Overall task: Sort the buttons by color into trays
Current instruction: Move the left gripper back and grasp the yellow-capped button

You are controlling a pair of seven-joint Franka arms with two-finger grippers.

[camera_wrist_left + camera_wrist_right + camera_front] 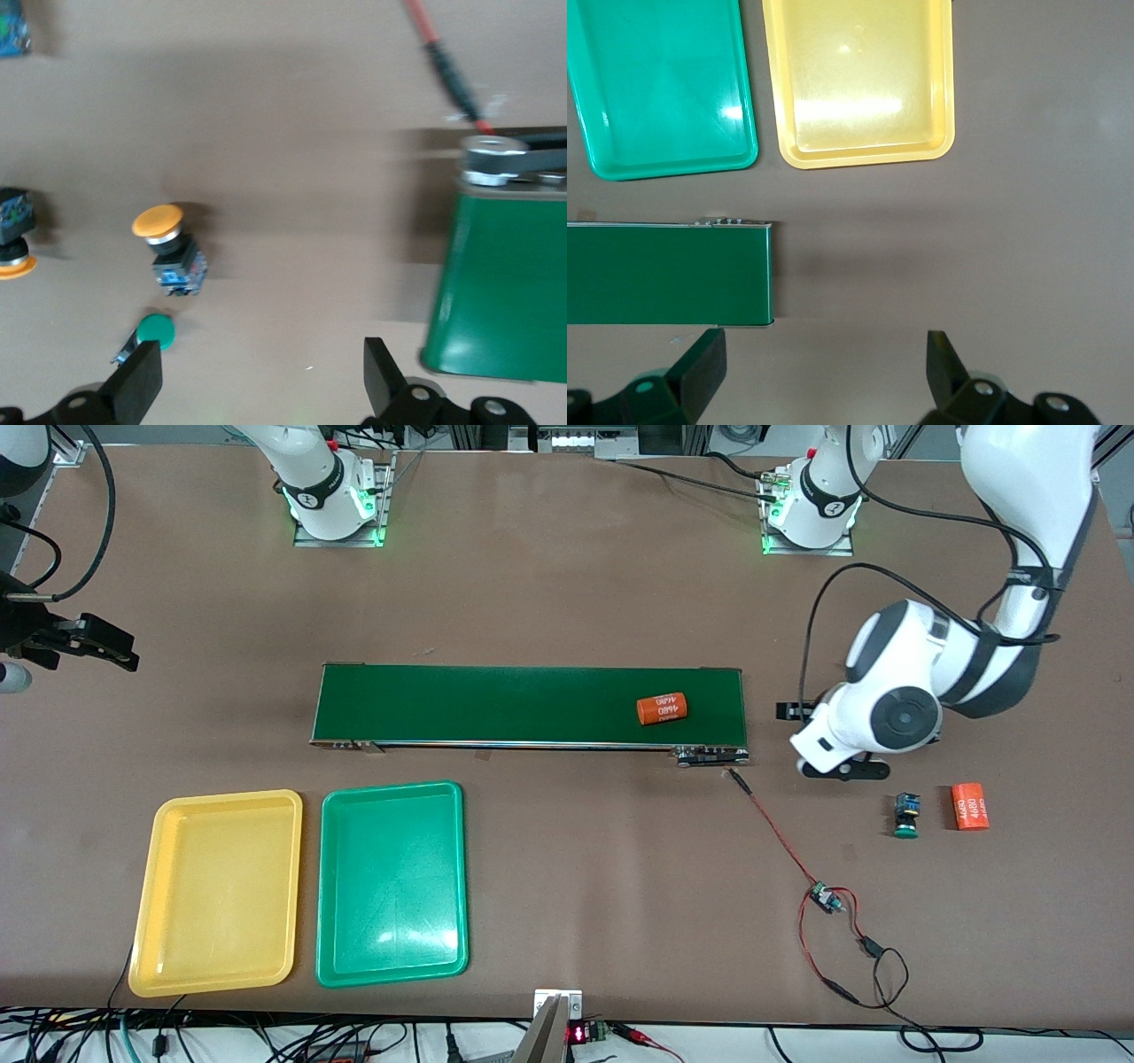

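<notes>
Claws both wide open, empty: left claw (259,381) over table nr buttons (168,250), right claw (826,376) by conveyor end (669,274).

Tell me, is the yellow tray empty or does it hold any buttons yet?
Empty: the yellow tray shows only bare plastic in both views.

Shallow yellow plastic tray (216,893); matching green plastic tray (392,883); dark-green conveyor belt (532,704); orange cylinder printed "4680" (662,708); green-capped black-and-blue push-button (905,816); brown table (576,584).

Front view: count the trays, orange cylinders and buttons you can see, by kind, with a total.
Trays: 2, yellow tray, green tray
Orange cylinders: 2, belt cylinder, table cylinder
Buttons: 1, green button
Total: 5
</notes>
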